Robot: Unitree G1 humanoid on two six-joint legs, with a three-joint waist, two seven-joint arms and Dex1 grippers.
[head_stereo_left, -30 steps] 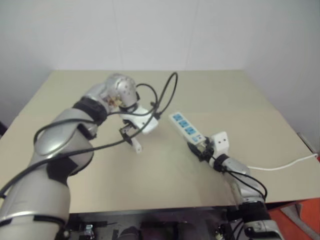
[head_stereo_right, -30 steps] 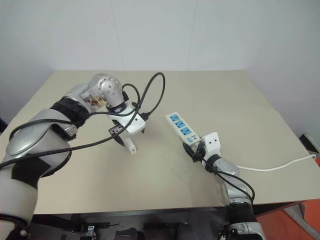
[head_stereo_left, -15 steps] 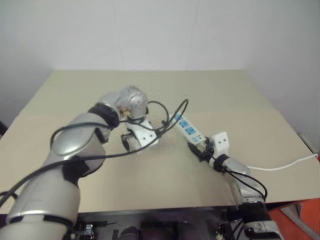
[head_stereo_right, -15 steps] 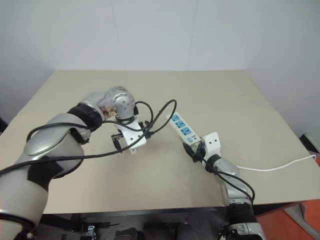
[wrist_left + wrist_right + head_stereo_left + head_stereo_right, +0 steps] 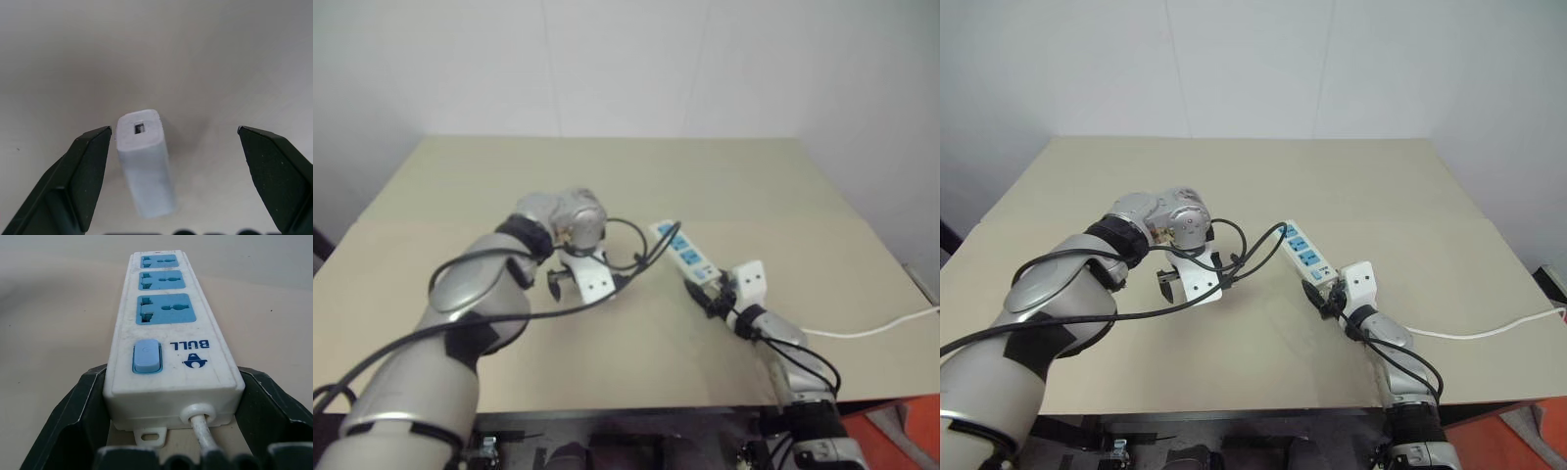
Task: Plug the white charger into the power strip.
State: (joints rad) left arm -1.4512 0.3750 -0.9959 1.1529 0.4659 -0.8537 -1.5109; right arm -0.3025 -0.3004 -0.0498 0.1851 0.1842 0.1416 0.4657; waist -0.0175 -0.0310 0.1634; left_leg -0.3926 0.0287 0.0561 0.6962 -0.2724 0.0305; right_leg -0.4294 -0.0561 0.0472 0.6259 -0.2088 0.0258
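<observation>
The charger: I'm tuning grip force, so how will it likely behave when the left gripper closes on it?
The charger looks rigid and probably light. Its smooth faces may slip. It sits nearer one finger of the open left gripper, so that finger will likely nudge or twist it first.

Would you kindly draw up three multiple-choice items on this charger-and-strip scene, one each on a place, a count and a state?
1. Where is the small white boxy plastic charger?
A. On the table between the left gripper's fingers
B. In a socket
C. Beside the cord

2. How many blue-faced sockets has the long white plastic power strip?
A. Two
B. Three
C. Five

3. How does the right gripper stand?
A. Open, far above the strip
B. Shut on the charger
C. Shut on the strip's cord end

Answers: 1 A, the left wrist view shows it lying between open fingers, untouched. 2 B, three show in the right wrist view. 3 C, its fingers flank that end.
</observation>
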